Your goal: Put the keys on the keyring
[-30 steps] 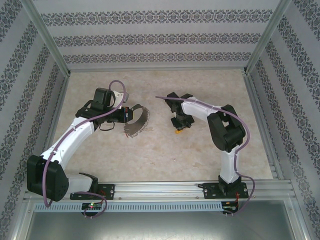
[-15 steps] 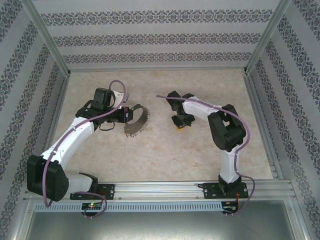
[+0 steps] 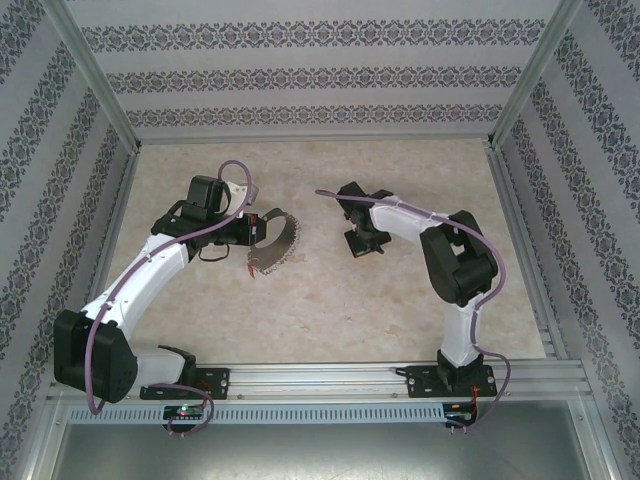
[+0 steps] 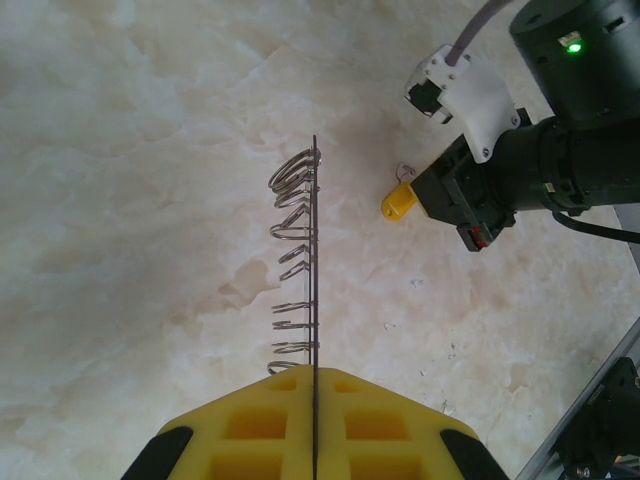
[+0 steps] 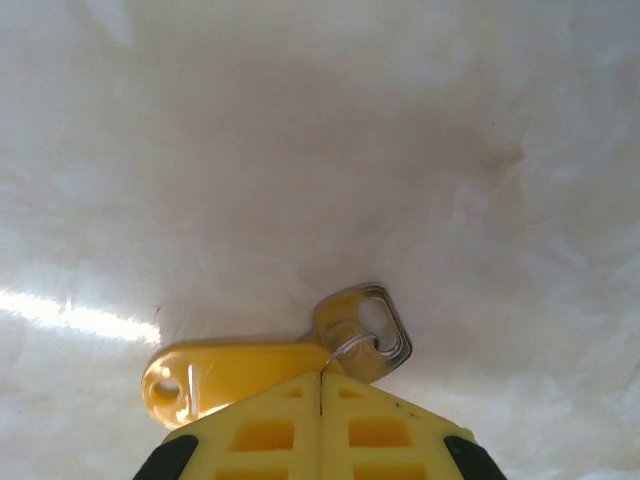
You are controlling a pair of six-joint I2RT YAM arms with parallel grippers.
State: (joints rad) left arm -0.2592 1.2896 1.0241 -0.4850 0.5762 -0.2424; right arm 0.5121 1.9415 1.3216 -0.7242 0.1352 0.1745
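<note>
Worktop point(image 3: 330, 300): pale, marbled, glossy; bare stretches near and far, side walls well apart from both hands. Left hand point(image 3: 252, 232) closed on keyring point(image 3: 275, 245): thin silver loop fringed with wire links, left of centre. Right hand point(image 5: 322, 385) closed on yellow key point(image 5: 225, 372) at its small wire ring; glossy plastic head, silver metal tab, right of keyring, apart.

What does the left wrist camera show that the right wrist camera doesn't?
Left wrist adds: the keyring, upright and edge-on, pinched in the left gripper, plus the right gripper seen from outside, down at the table. Right wrist adds: a close look at the silver metal piece and thin wire ring joined to the yellow key, with the yellow fingertips shut at that ring. Both share: the yellow key and the marbled table.
</note>
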